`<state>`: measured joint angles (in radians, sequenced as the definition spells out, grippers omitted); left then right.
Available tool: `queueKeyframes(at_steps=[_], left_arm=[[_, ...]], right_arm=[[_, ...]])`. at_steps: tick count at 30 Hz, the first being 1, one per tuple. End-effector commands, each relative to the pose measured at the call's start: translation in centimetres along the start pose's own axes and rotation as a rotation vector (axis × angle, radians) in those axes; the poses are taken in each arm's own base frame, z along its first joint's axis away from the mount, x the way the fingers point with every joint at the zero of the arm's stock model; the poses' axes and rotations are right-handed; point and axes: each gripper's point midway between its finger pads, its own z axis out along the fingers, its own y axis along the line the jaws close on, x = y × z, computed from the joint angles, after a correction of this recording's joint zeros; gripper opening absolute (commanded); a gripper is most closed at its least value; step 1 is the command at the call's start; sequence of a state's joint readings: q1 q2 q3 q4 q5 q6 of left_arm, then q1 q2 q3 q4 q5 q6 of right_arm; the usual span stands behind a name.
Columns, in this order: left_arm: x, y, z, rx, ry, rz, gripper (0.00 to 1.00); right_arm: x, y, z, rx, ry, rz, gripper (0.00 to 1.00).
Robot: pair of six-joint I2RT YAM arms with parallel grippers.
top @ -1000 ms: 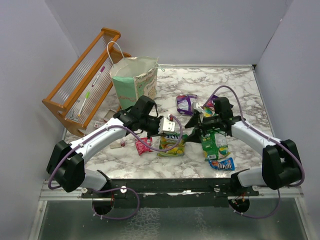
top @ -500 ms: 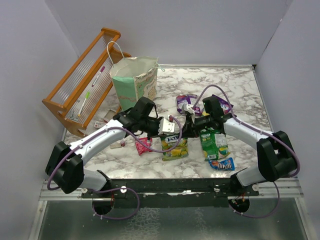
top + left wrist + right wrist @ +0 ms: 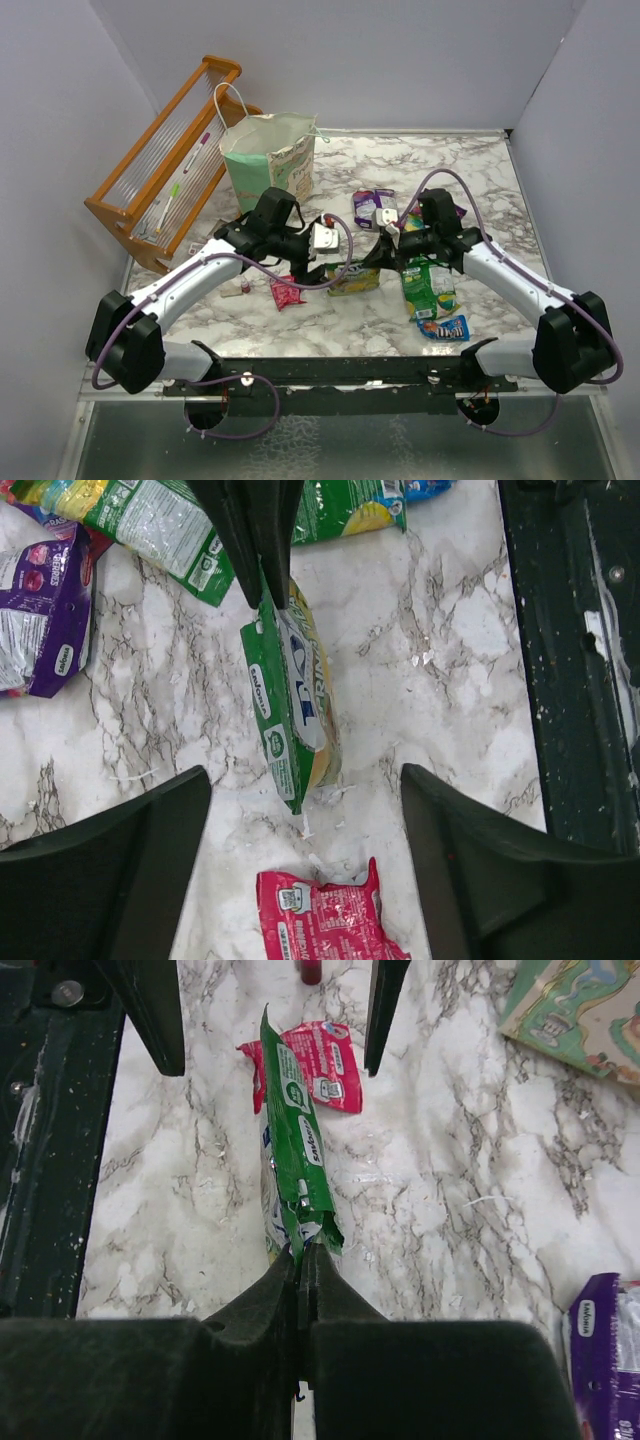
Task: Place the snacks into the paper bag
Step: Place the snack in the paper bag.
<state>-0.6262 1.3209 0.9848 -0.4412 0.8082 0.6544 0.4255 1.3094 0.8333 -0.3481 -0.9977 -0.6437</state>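
Note:
A yellow-green snack packet [image 3: 352,280] [image 3: 290,695] [image 3: 292,1130] hangs on edge just above the marble table. My right gripper [image 3: 373,264] [image 3: 302,1250] is shut on its torn end. My left gripper [image 3: 318,265] [image 3: 303,780] stands open on the packet's other side, fingers wide and apart from it. A red packet [image 3: 287,293] [image 3: 325,920] [image 3: 310,1065] lies flat under the left gripper. More snacks lie around: a purple one [image 3: 372,205], a green one [image 3: 428,288], a blue one [image 3: 443,327]. The mint-green paper bag [image 3: 268,160] [image 3: 580,1010] stands upright at the back left.
An orange wooden slatted rack [image 3: 165,165] leans at the far left beside the bag. A small red-capped tube [image 3: 245,288] lies near the red packet. The dark front rail [image 3: 330,372] runs along the table's near edge. Grey walls close in both sides.
The left gripper, shut on the yellow-green packet a second ago, has opened and let go. The right gripper closed on the packet and now holds it alone.

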Motion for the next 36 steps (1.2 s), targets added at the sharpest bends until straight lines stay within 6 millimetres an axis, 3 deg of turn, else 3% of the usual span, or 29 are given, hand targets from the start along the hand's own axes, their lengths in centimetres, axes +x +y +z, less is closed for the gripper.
queueKeyframes(at_steps=[1, 5, 8, 22, 24, 30, 36], left_arm=[[-1.9, -0.4, 0.6, 0.05, -0.109, -0.097, 0.87], [-2.5, 0.6, 1.4, 0.042, -0.138, -0.159, 0.87], [-3.1, 0.8, 1.8, 0.066, -0.163, -0.204, 0.79], [-3.8, 0.2, 1.5, 0.098, -0.179, -0.203, 0.03], [-4.2, 0.2, 1.1, 0.09, -0.176, -0.187, 0.0], [-5.1, 0.9, -1.1, 0.034, -0.189, -0.145, 0.0], [-6.9, 2.3, -5.0, -0.072, -0.23, -0.111, 0.0]], right_arm=[[-2.3, -0.2, -1.0, 0.039, -0.033, -0.11, 0.01], [-3.4, 0.0, -1.5, 0.049, -0.052, -0.131, 0.01], [-4.2, 0.1, -1.9, 0.059, -0.059, -0.133, 0.01], [-4.9, 0.4, -3.0, 0.124, -0.063, -0.138, 0.03], [-4.8, 0.3, -3.2, 0.147, -0.052, -0.139, 0.15], [-4.7, 0.1, -4.7, 0.23, -0.037, -0.133, 0.69], [-5.0, -0.8, -7.8, 0.353, -0.049, -0.133, 0.77]])
